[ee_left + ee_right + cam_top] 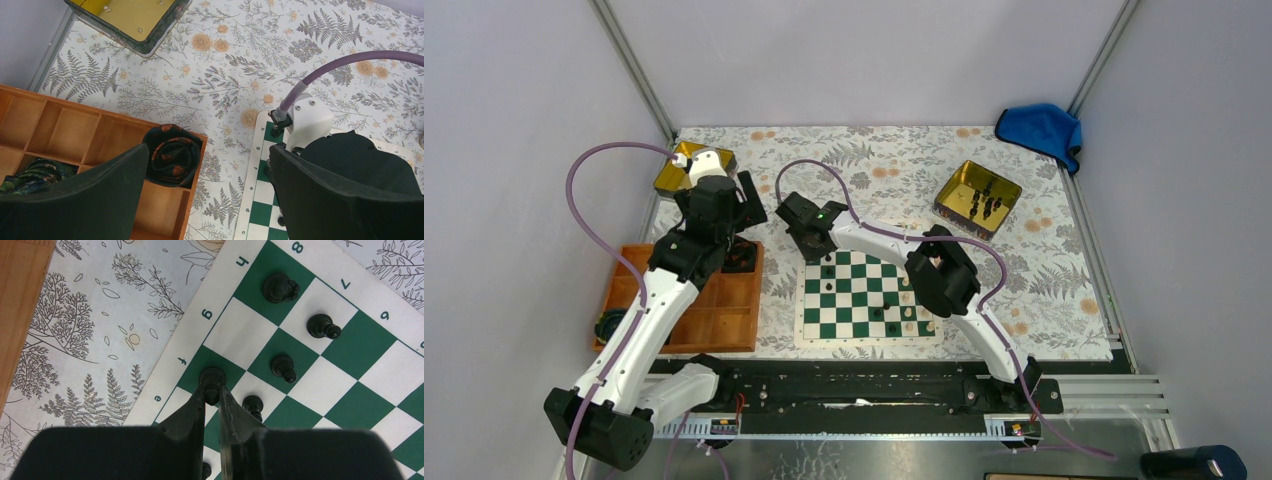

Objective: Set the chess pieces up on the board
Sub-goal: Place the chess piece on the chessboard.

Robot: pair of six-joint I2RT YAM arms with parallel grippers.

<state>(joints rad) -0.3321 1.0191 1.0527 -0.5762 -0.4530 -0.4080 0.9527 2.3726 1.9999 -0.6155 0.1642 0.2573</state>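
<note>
Black piece [212, 376], type unclear from above, pinched in the nearly closed right gripper [212, 394], on a green edge square of the board [350, 340], mid-frame in the right wrist view, top view hides this grip behind the wrist, left gripper [207, 160] wide open, empty, above the wooden tray [60, 130] corner.

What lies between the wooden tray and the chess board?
Nothing but bare floral tablecloth; the left wrist view shows that strip between tray and board clear.

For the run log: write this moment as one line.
right gripper: shut on black piece at board edge | left gripper: open, empty, above tray corner
</note>
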